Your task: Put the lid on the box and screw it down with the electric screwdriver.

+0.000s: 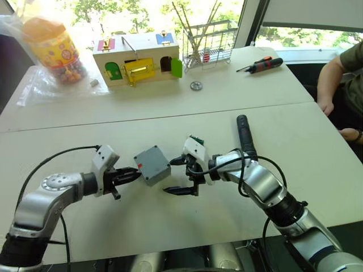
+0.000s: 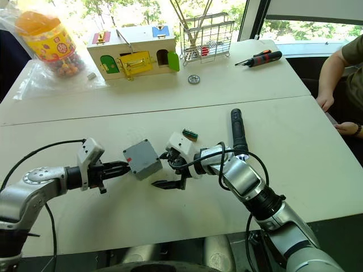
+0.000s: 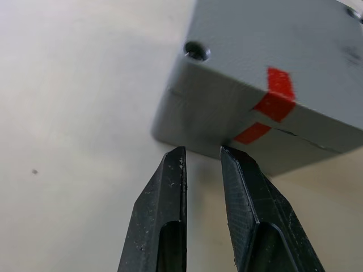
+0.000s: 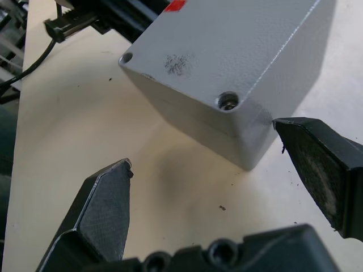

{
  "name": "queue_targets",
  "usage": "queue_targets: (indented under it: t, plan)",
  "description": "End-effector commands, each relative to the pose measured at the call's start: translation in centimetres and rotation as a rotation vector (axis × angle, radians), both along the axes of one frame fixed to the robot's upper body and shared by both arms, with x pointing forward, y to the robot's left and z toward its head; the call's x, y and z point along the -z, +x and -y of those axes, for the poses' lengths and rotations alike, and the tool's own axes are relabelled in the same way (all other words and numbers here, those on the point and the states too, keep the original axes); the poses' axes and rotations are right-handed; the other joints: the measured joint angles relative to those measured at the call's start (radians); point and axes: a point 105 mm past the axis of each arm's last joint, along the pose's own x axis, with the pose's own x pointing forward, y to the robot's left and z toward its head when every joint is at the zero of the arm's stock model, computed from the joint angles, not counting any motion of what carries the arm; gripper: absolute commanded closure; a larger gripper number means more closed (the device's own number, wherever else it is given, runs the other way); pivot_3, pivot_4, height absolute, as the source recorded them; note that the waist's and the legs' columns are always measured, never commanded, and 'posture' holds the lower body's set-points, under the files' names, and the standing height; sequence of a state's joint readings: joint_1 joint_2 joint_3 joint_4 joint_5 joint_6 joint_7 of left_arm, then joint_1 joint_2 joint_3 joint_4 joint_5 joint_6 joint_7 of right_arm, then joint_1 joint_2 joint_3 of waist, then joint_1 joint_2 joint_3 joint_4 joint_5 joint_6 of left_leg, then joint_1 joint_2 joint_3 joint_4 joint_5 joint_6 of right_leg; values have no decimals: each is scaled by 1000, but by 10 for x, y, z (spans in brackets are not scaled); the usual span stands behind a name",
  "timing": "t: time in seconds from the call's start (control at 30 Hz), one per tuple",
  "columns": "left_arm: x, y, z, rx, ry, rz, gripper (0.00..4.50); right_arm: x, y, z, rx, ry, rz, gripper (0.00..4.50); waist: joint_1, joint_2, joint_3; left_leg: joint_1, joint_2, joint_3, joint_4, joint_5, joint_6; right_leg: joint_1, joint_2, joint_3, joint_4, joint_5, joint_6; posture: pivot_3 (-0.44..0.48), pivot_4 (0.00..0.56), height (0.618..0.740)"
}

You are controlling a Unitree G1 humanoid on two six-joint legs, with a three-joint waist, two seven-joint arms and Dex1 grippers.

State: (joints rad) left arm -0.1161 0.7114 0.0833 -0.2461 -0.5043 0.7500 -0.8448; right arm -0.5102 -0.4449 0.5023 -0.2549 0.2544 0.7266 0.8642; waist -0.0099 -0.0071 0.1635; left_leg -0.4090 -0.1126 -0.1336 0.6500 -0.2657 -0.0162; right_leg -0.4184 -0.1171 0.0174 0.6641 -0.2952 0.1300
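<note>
Lidded box (image 1: 152, 165) btwn both grippers' fingers.

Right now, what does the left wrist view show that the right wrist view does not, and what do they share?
Left wrist view alone: red tape crossing the seam between lid and box, with the left gripper almost shut just short of that wall. Right wrist view alone: the right gripper wide open around a corner of the box, and a dark smudge on the lid. Both share: the lid already seated on the box, screws in corner holes, and the pale table.
</note>
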Motion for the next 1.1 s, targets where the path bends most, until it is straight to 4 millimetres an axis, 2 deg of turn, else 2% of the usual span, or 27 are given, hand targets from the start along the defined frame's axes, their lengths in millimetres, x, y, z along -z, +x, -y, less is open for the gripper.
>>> queue_targets:
  t: [0.03, 0.43, 0.6, 0.77, 0.93, 1.03, 1.1]
  plan:
    - [-11, 11, 12, 42, -16, 65, 3577, -13, -10, -12, -31, 48, 31, 29, -3, 0, 0, 0, 0, 0, 0, 0, 0, 0, 0, 0, 0, 0, 0, 0, 150, 740]
    - [-8, -4, 18, 177, 0, 3, 3577, -19, 2, -8, 68, 56, 70, 29, -4, 0, 0, 0, 0, 0, -1, 0, 0, -1, 0, 0, 0, 0, 0, 0, 150, 740]
    - [-10, -1, 20, 181, -4, 12, 3577, -21, 2, -8, 65, 60, 69, 29, -4, 0, 0, 0, 0, 0, -1, 0, 0, -1, 0, 0, 0, 0, 0, 0, 150, 740]
    - [-13, 3, 4, 149, 52, 35, 3577, -28, -1, 2, 66, 53, 78, 29, -5, 0, 0, 0, 0, 0, -1, 0, 0, -1, 0, 0, 0, 0, 0, 0, 150, 740]
    - [-42, 0, -23, 173, 137, 80, 3577, -57, -4, 33, 123, 73, 148, 29, -3, 0, 0, 0, 0, 0, -1, 0, 0, -1, 0, 0, 0, 0, 0, 0, 150, 740]
    - [-69, -6, -16, 244, 122, 127, 3577, -69, 0, 54, 206, 91, 177, 29, 1, 0, 0, 0, 0, 0, -1, 0, 0, -1, 0, 0, -1, 0, 0, 0, 150, 740]
    - [-82, -13, 2, 329, 99, 154, 3577, -69, 6, 71, 289, 111, 167, 29, 2, 0, 0, 0, 0, 0, -1, 0, 0, 0, 0, 0, -1, 0, 0, 0, 150, 740]
